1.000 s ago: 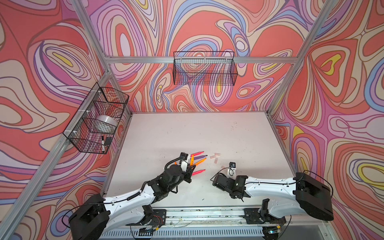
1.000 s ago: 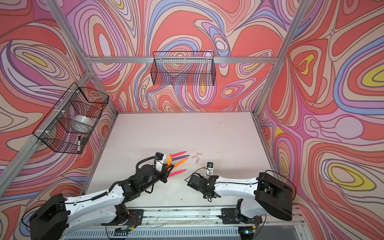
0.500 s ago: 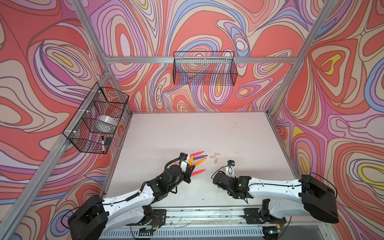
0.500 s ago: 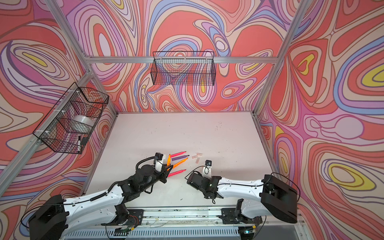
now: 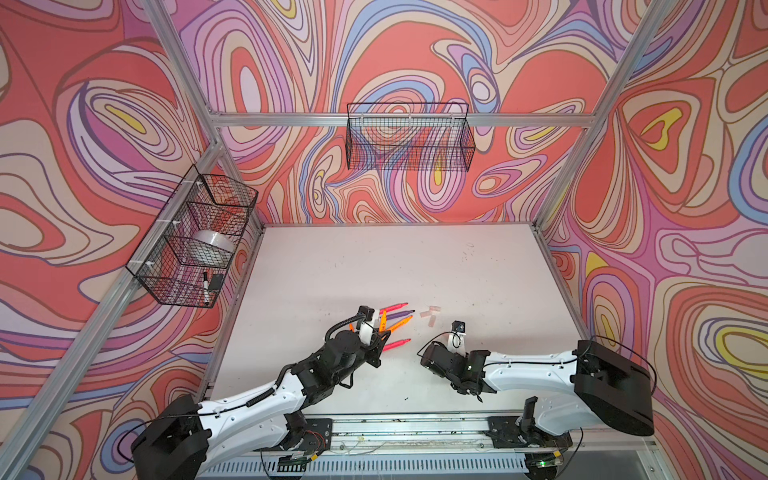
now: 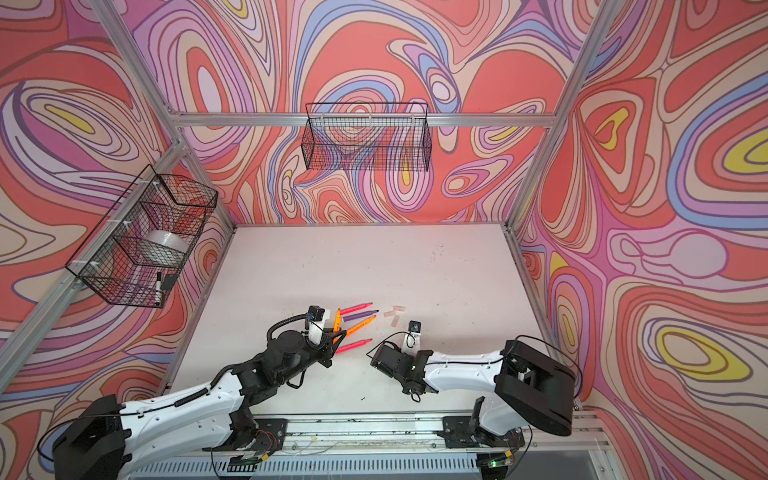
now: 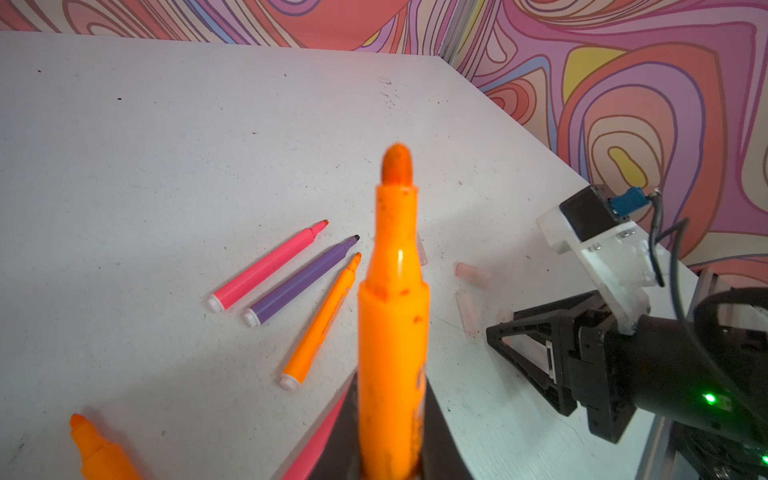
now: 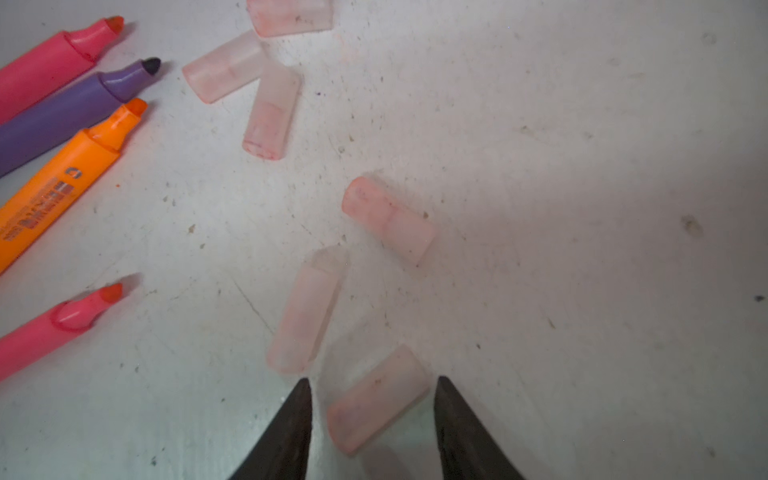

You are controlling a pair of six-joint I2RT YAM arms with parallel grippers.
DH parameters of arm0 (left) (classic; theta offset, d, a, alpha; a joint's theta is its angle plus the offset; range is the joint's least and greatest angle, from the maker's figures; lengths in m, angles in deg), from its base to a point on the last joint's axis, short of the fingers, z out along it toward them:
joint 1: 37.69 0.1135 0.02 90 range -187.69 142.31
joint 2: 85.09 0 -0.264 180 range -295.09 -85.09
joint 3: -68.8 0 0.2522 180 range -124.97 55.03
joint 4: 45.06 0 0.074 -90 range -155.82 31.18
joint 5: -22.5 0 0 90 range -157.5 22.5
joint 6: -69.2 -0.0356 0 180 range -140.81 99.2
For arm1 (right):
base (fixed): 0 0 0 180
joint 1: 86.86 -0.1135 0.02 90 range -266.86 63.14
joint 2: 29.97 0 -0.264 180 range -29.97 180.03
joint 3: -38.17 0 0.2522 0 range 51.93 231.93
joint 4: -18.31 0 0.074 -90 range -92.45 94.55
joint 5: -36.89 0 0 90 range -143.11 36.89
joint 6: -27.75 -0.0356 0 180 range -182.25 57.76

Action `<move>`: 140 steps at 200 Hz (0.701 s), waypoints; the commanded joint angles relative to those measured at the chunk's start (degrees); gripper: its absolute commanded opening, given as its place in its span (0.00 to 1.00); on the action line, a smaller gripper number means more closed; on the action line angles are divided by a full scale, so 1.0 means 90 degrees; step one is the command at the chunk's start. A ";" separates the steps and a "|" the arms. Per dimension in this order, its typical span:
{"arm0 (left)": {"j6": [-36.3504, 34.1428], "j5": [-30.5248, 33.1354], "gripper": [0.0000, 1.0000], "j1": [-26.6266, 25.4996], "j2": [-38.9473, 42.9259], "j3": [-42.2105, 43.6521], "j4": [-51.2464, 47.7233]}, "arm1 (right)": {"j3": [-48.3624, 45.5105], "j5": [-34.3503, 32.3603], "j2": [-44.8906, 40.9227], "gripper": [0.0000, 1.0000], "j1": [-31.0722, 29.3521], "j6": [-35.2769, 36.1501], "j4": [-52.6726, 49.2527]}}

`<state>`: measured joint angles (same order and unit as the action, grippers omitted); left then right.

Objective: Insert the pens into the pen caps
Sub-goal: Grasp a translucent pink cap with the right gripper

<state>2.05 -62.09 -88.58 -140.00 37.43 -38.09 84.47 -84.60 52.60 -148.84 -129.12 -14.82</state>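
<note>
My left gripper [image 7: 390, 424] is shut on an orange pen [image 7: 392, 311] that sticks up with its tip bare; in both top views this pen [image 5: 384, 321] [image 6: 337, 318] rises above the other pens. On the table lie a pink pen [image 8: 50, 62], a purple pen [image 8: 75, 104], an orange pen [image 8: 62, 183] and a second pink pen [image 8: 54, 328]. Another orange pen [image 7: 95, 449] lies beside the left gripper. Several translucent pen caps lie scattered. My right gripper [image 8: 372, 379] is open, low over the table, its fingers either side of one pen cap [image 8: 376, 411]. A second cap [image 8: 305, 311] lies just beside it.
A wire basket [image 5: 195, 245] on the left wall holds a tape roll and a black-and-white marker [image 5: 205, 286]. Another wire basket [image 5: 409, 141] hangs on the back wall. Metal frame posts stand at the table corners. The arms' rail [image 5: 415, 428] runs along the front edge.
The right arm has shifted slightly, its gripper edging left while staying low by the caps. The left arm holds still with the orange pen.
</note>
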 commanded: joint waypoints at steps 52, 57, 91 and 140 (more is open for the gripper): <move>-0.0083 0.0013 0.00 0.0012 0.0252 0.0149 -0.0075 | 0.0458 -0.0027 0.0493 0.45 0.0109 0.0263 0.0076; -0.0081 0.0027 0.00 0.0018 0.0252 0.0142 -0.0086 | 0.0503 -0.0043 0.0523 0.44 0.0109 0.0272 0.0009; -0.0020 0.0128 0.00 0.0015 0.0262 0.0121 -0.0152 | 0.0726 -0.0114 0.0734 0.36 0.0106 0.0256 -0.0460; 0.0191 0.0357 0.00 0.0016 0.0150 -0.0152 -0.0674 | 0.0960 0.0026 0.0939 0.25 0.0108 0.0305 -0.0900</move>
<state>2.27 -61.08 -88.58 -138.43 37.93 -40.12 91.90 -84.64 59.90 -148.05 -126.82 -19.15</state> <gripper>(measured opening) 0.170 0.254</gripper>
